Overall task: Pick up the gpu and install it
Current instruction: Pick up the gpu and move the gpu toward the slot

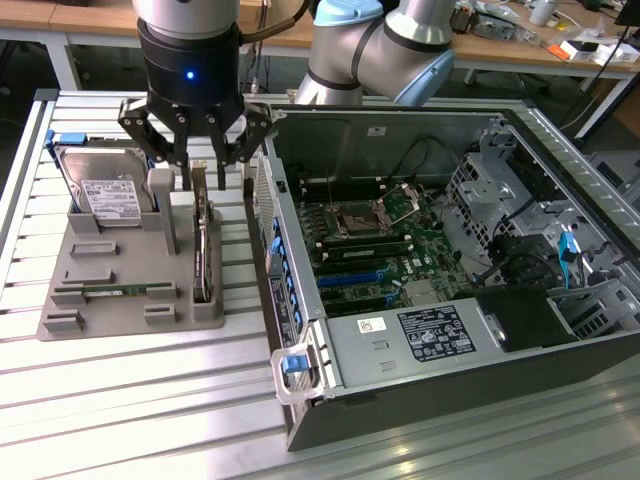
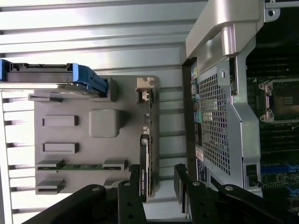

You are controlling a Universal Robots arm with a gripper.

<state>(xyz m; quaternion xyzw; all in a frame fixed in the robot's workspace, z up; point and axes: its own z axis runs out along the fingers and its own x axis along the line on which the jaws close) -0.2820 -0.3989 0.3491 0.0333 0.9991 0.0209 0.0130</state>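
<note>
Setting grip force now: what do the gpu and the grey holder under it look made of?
The gpu: dark board, probably fibreglass laminate, with bright silvery parts that look like metal. The grey holder: matte, even grey, little glare, likely plastic.

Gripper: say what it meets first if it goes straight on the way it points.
Probably the gpu, standing on edge in the gray holder right under the open gripper; depth is unclear, so the fingers may straddle it.

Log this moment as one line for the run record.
hand: open, over gpu | gpu: on edge in gray holder, not gripped | computer case: lid off
</note>
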